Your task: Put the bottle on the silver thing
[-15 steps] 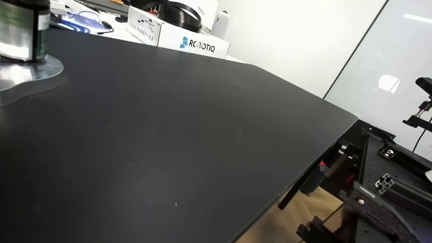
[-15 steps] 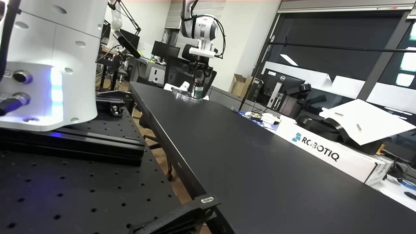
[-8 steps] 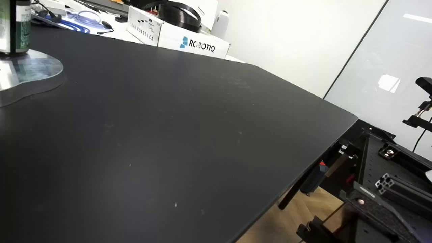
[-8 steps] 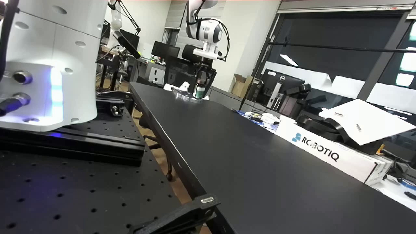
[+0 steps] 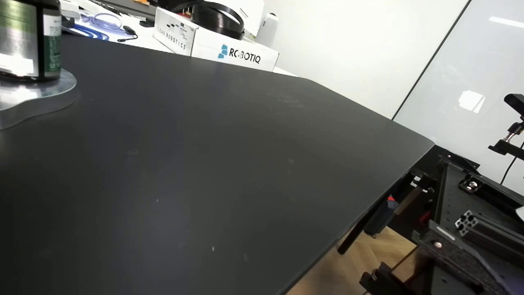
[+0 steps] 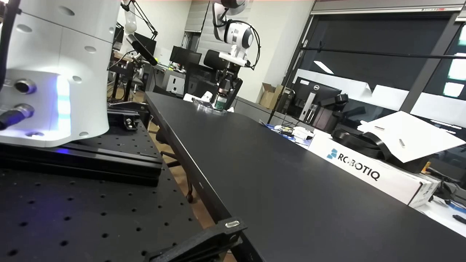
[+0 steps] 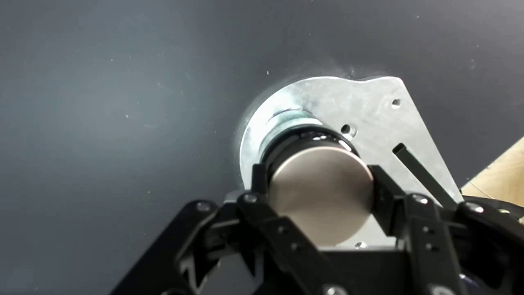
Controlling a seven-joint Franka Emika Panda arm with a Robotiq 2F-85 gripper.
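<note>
Brown-capped bottle (image 7: 319,182), clasped between fingers (image 7: 385,196)

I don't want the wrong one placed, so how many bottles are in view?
1: the bottle, held in the gripper, over the rounded end of the silver plate. Others may be hidden, or too small to tell, in the background.
</note>
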